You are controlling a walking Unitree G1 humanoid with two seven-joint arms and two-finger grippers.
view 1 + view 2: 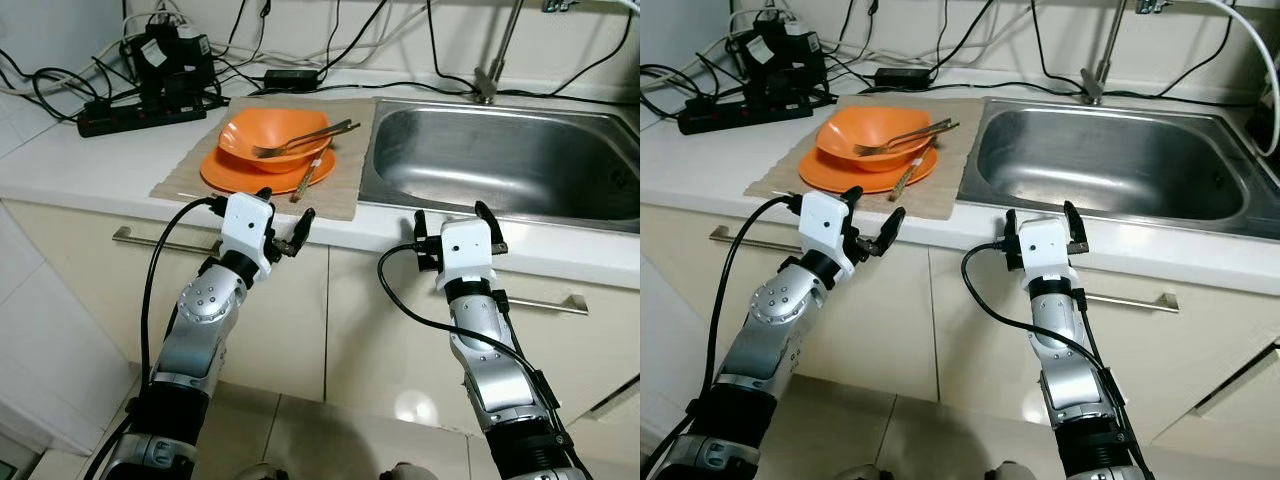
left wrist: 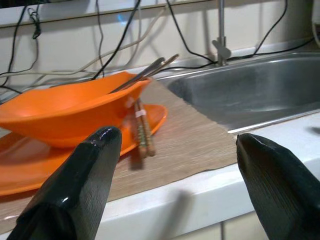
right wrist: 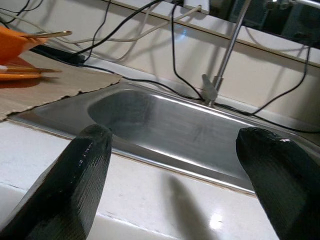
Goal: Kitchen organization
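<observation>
Your left gripper [image 1: 283,216] sits spread wide, holding nothing, at the near counter edge just short of the mat [image 1: 345,190]. On that mat: orange bowl [image 1: 270,138] stacked on orange plate [image 1: 228,176], fork [image 1: 300,141] across the bowl, chopsticks [image 1: 312,176] leaning off the plate's right rim. Your right gripper [image 1: 452,224], fingers also apart and empty, sits near the sink [image 1: 505,160], right of the mat.

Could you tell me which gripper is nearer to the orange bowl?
Left. The left gripper hangs open at the counter edge just in front of the bowl; the right gripper, also open, is before the sink.
</observation>
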